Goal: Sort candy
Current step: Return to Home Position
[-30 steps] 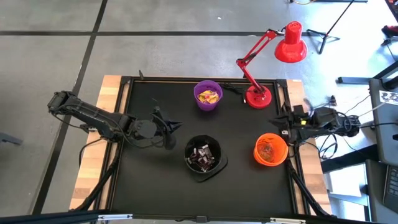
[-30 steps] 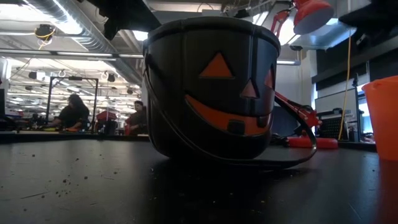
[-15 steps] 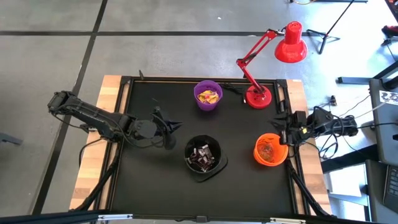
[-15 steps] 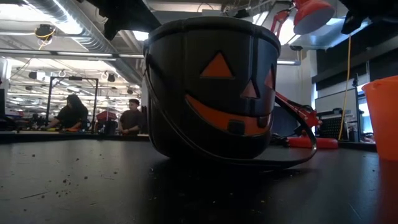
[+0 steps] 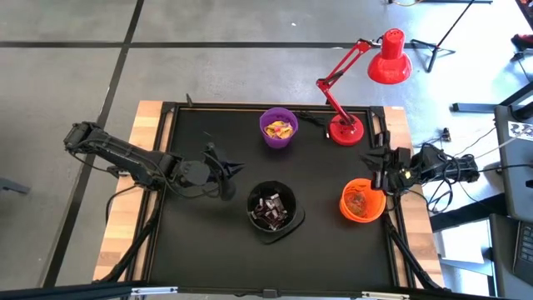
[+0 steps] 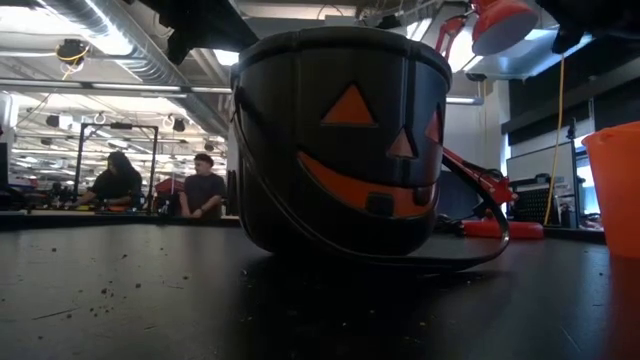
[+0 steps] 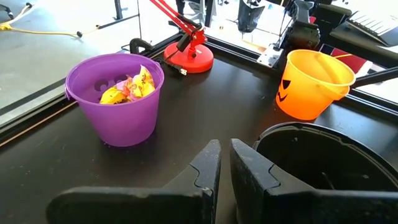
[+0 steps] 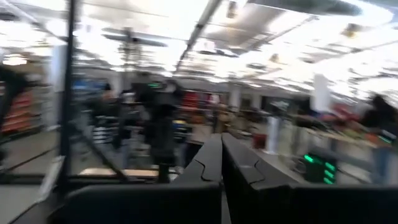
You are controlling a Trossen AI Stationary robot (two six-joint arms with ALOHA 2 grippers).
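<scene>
Orange bowl (image 5: pixel 342 202) side | right gripper (image 5: pixel 384 169) has pulled back to the table (image 5: pixel 208 242) edge, fingers pressed together, empty | left gripper (image 7: pixel 224 147) unmoved, nearly closed, empty | candy (image 5: pixel 279 128) sits in the bowls, none loose; sorting looks finished

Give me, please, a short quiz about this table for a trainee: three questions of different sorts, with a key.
1. True or false: the purple bucket holds yellow candy.
2. Which one stands nearest the right tool? A purple bucket, B black bucket, C orange bucket.
3. Fill in: the dark candy lies in the ___ bucket.
Key: 1 true; 2 C; 3 black.
</scene>
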